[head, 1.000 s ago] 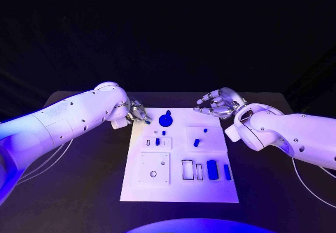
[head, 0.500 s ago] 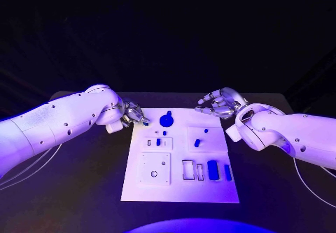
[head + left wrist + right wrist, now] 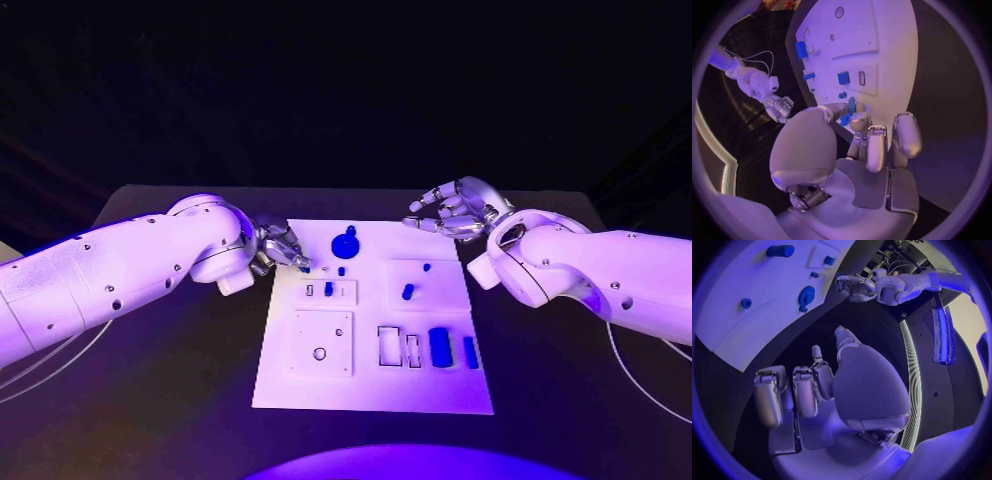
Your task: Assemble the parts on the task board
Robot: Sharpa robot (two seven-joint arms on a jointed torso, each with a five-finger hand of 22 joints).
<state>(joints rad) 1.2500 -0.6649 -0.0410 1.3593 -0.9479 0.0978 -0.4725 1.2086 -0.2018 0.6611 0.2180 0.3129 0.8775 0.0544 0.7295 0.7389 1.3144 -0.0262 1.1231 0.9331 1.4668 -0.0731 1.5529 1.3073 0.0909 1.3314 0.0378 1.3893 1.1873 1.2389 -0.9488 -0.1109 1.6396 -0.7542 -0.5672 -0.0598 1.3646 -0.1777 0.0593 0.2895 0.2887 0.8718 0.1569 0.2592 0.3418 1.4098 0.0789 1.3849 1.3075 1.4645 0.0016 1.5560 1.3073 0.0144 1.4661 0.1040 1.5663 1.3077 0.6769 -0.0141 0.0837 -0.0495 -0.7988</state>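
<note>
Task board [image 3: 372, 385] sits mid-table with the blue parts [image 3: 438, 346] on it. I've got the left hand [image 3: 277, 246] at its far-left corner, fingers bunched near a small blue piece; can't tell if it's gripped. Right hand [image 3: 454, 211] hovers off the far-right corner, fingers curled, empty.

- My left hand [image 3: 277, 246] sits at the upper left edge of the task board [image 3: 375, 390], blocking that corner
- My right hand [image 3: 451, 212] hovers off the board's upper right corner, apart from it
- Between them the round blue part [image 3: 345, 243] stands in the way
- Bare black table [image 3: 173, 380] lies open lower left and lower right of the frame
</note>
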